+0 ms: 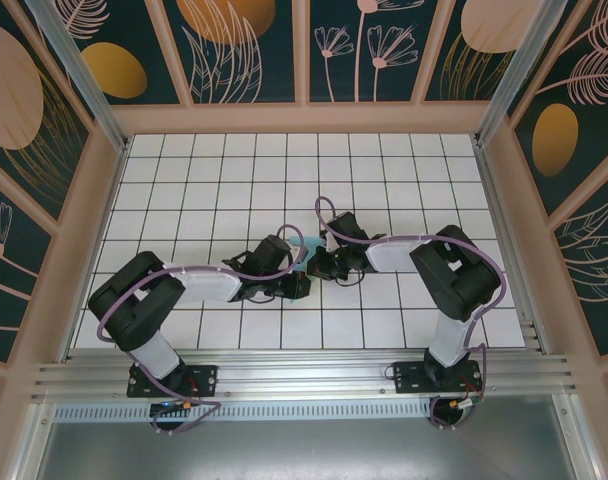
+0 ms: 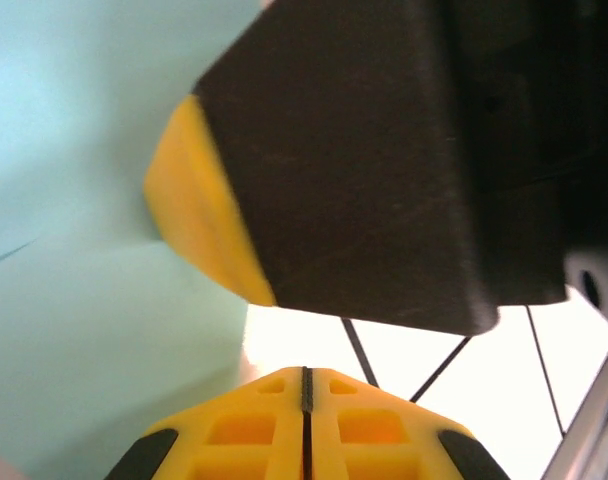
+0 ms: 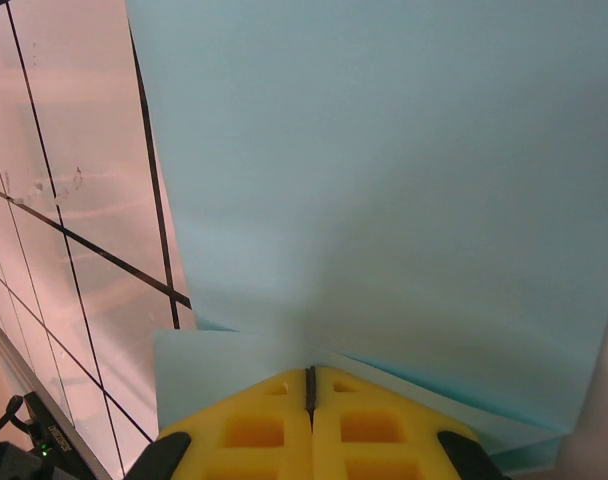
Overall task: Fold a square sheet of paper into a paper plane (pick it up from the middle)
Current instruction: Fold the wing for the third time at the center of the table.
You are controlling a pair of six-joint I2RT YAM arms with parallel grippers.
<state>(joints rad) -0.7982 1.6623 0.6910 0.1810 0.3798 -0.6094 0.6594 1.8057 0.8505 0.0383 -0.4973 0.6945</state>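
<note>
A: Jaws first. Right gripper (image 3: pixel 310 372)?

B: Clenched, the seam between the yellow fingers is a hairline. It is grasping the sheet of paper (image 3: pixel 384 180), which runs straight into the tips and rises in front of the wrist camera. Folded already: a lower flap shows left of the tips and layered edges show to the right.

A: Left gripper (image 2: pixel 306 372)?

B: Clenched too, hairline seam. The paper lies along its left side, but I can't tell if any is pinched. Just beyond the tips is a black finger with a yellow pad (image 2: pixel 199 210), seemingly the other gripper's, pressed against the turquoise paper.

A: Where's the paper on the table?

B: Mid-table, between the two wrists. From above, a pale blue sliver peeks out on the far side of them. The arms (image 1: pixel 199 285) cover the rest.

A: Surface?

B: White tiles with a dark grid (image 1: pixel 224 190), bare around the arms. They look pinkish in the right wrist view.

A: Room?

B: Boxed in on three sides. Dark teal panels with a floral print (image 1: pixel 239 50), tan wooden framing (image 1: pixel 304 118), an aluminium rail (image 1: pixel 304 375) at the near edge carrying both bases, and purple cables (image 1: pixel 109 320) looped along the arms.
</note>
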